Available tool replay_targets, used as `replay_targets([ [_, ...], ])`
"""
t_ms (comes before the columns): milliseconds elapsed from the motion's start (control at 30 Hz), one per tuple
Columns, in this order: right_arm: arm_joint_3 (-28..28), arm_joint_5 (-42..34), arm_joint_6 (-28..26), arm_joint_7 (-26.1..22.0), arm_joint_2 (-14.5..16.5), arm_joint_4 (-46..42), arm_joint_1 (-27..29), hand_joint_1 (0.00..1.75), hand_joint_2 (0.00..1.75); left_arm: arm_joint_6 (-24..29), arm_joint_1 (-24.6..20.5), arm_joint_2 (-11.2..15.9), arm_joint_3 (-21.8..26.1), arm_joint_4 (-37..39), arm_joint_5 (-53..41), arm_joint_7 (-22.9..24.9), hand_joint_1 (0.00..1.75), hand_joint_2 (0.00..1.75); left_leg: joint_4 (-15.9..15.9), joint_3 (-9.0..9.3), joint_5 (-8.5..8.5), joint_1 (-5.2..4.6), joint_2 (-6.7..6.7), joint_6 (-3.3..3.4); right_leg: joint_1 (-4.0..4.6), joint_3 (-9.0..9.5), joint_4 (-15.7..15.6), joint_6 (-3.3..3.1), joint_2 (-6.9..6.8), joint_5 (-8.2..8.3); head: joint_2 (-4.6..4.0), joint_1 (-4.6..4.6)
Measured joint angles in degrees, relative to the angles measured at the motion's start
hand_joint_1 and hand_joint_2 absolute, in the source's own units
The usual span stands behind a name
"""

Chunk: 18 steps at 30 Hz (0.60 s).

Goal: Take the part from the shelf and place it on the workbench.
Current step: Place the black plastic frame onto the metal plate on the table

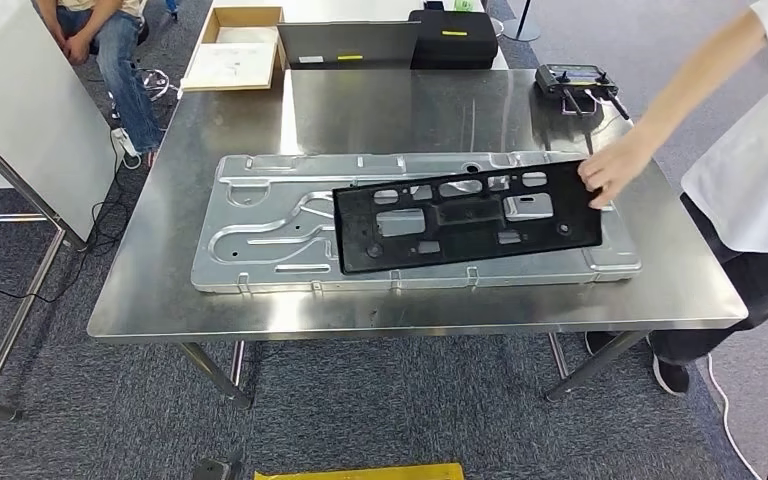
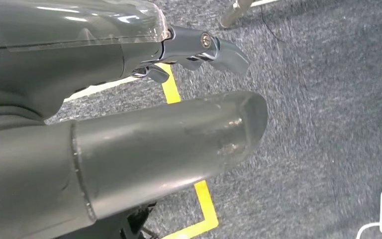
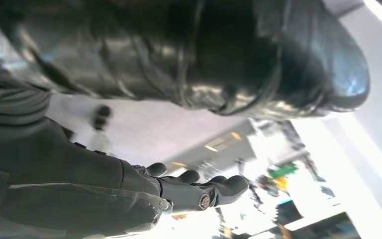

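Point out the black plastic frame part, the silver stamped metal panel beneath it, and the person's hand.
Black plastic frame part [image 1: 440,245], head view, lower rail.
Silver stamped metal panel [image 1: 270,225], head view, bare left area.
Person's hand [image 1: 610,172], head view, back of hand.

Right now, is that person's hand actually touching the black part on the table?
Touching. In the head view the person's hand lies over the upper right corner of the black part, fingers on its edge, with no gap visible between them.

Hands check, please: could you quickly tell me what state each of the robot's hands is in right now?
Left hand: open, holding nothing, hanging above the carpet.
Right hand: open, thumb and fingers apart with nothing between them.
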Motion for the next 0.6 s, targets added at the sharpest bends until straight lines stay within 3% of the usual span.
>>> replay_targets([
  [67, 1.75, -0.26, 0.01, 0.01, -0.14, -1.26, 0.49, 0.0, 0.0, -0.01, 0.04, -0.18, -0.15, 0.02, 0.05, 0.01, 0.0, 0.0, 0.07, -0.17, 0.04, -0.14, 0.03, 0.16, 0.02, -3.17, 6.77, 0.21, 0.0, -2.82, 0.0, -0.01],
  [100, 2.42, -0.23, 0.01, 0.01, -0.13, -1.75, 0.74, 0.0, 0.0, -0.01, 0.08, -0.24, -0.2, 0.03, 0.08, 0.02, 0.0, 0.0, 0.12, -0.19, 0.02, -0.19, 0.02, 0.2, 0.02, -3.8, 8.04, 0.26, 0.0, -2.73, 0.0, -0.01],
  [133, 3.02, -0.14, 0.01, 0.01, -0.12, -2.33, 0.96, 0.0, 0.0, -0.01, 0.09, -0.32, -0.25, 0.04, 0.1, 0.02, 0.0, 0.0, 0.19, -0.16, -0.02, -0.22, -0.01, 0.2, 0.02, -3.37, 7.07, 0.22, -0.01, -1.49, 0.0, -0.01],
  [233, 4.74, 0.12, 0.0, 0.01, -0.09, -5.2, 1.38, 0.0, 0.0, -0.01, -0.03, -0.58, -0.47, 0.07, 0.15, 0.03, 0.0, 0.0, 0.61, -0.03, -0.39, -0.36, -0.08, -0.2, 0.18, 1.67, -3.66, -0.29, -0.01, 3.9, 0.0, -0.01],
  [300, 5.98, -0.04, 0.0, 0.0, -0.02, -7.91, 1.79, 0.0, 0.0, 0.0, -0.14, -0.67, -0.61, 0.07, 0.15, 0.02, 0.0, 0.0, 0.89, -0.23, -0.58, -0.59, -0.11, -0.68, 0.47, 3.09, -7.07, -0.77, -0.01, 4.66, 0.0, -0.02],
  [400, 7.74, -0.82, 0.0, -0.01, 0.14, -11.78, 2.63, 0.0, 0.0, 0.0, -0.23, -0.73, -0.72, 0.1, 0.08, 0.02, 0.0, 0.0, 1.23, -0.41, -1.01, -0.65, -0.15, -1.43, 0.4, 3.07, -7.38, -1.6, -0.02, 4.83, 0.0, -0.02],
  [467, 9.99, -2.92, 0.01, -0.03, 0.18, -15.06, 3.75, 0.0, 0.0, -0.02, -0.44, -0.74, -0.85, 0.18, -0.13, 0.01, 0.0, 0.0, 4.68, -1.84, -3.42, -0.55, -0.23, -2.1, 0.1, 3.16, -7.7, -2.3, -0.17, 5.01, 0.0, -0.03],
  [533, 14.63, -5.94, 0.08, -0.04, -0.2, -19.2, 5.66, 0.0, 0.0, -0.16, -0.62, -0.74, -1.05, 0.38, -0.51, 0.01, 0.0, 0.0, 12.35, -5.35, -7.35, -0.25, -0.26, -2.6, 0.13, 3.1, -7.7, -2.67, -0.29, 4.99, 0.0, -0.04],
  [567, 17.3, -7.01, 0.21, -0.04, -0.64, -20.99, 6.57, 0.0, 0.0, -0.31, -0.67, -0.74, -1.15, 0.52, -0.74, 0.02, 0.0, 0.0, 15.89, -7.02, -8.61, -0.11, -0.26, -2.76, 0.16, 3.07, -7.66, -2.71, -0.26, 4.99, 0.0, -0.03],
  [600, 20.08, -7.57, 0.51, -0.04, -1.21, -22.75, 7.48, 0.0, 0.0, -0.51, -0.72, -0.74, -1.24, 0.67, -0.93, 0.02, 0.0, 0.0, 17.89, -7.99, -8.85, -0.02, -0.26, -2.83, 0.18, 3.06, -7.58, -2.75, -0.2, 4.97, 0.0, -0.04],
])
